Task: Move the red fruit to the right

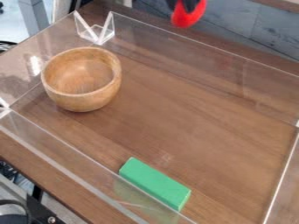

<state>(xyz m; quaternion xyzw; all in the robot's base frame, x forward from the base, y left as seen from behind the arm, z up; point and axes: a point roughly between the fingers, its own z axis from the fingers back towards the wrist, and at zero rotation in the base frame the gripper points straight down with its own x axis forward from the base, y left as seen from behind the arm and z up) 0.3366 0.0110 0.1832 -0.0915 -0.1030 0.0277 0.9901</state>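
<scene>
One red fruit [187,15] hangs at the top edge of the view, right of the bowl's column and up in the air over the far side of the tabletop [187,114]. The gripper [187,4], dark and cut off by the top of the picture, is pinching it; the fruit's lower part shows beneath the tips. The wooden bowl [82,79] sits upright at the left, near the clear wall [70,166] that runs along that side. Just behind it, at the far left corner, is a small clear angular piece [96,31], apart from the bowl. A flat green block [155,184] lies slantwise on the tabletop near the bottom of the view, well apart from both bowl and fruit. Some dark cables and parts [30,203] show at the lower left.
</scene>
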